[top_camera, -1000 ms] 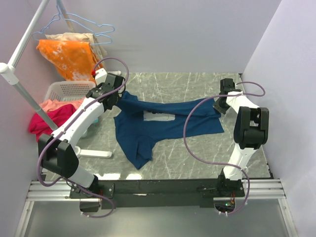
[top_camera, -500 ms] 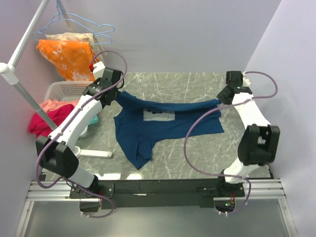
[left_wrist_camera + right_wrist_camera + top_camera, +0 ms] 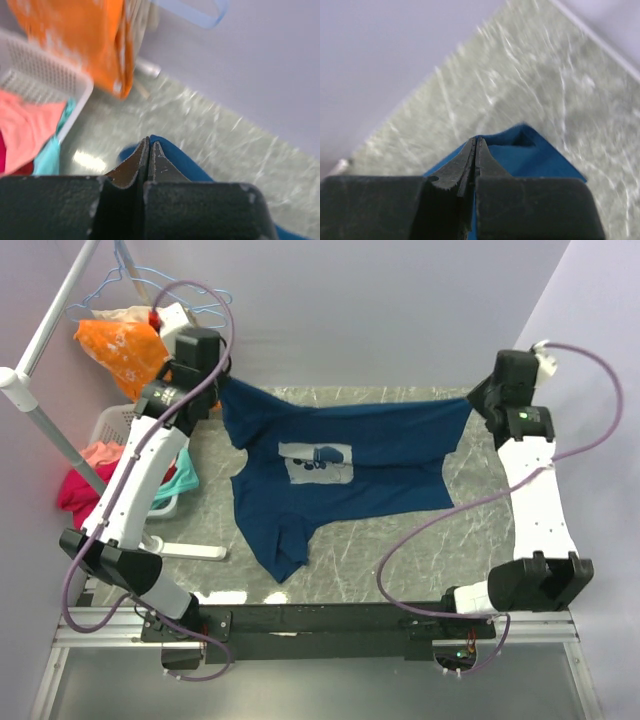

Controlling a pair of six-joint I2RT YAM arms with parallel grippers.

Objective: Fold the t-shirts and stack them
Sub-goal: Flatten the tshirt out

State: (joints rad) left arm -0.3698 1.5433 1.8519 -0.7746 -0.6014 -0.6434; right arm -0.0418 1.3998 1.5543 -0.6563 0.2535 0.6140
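Observation:
A navy blue t-shirt [image 3: 350,465] with a pale square print [image 3: 316,461] hangs stretched between my two grippers above the marble table, its lower part trailing on the surface. My left gripper [image 3: 222,380] is shut on the shirt's left top corner, high at the far left. My right gripper [image 3: 474,398] is shut on the right top corner at the far right. In the left wrist view the shut fingertips [image 3: 149,142] pinch blue cloth [image 3: 175,160]. In the right wrist view the shut fingertips [image 3: 476,141] pinch blue cloth [image 3: 530,157].
A white laundry basket [image 3: 128,422] with pink, red and teal clothes [image 3: 95,475] stands at the left. An orange garment [image 3: 120,350] hangs from a rack [image 3: 40,420] at the far left, next to my left gripper. Walls close the back and right.
Both grippers have risen and moved apart toward the back corners, lifting the shirt's top edge and stretching it wide. The print now shows more, but is still creased.

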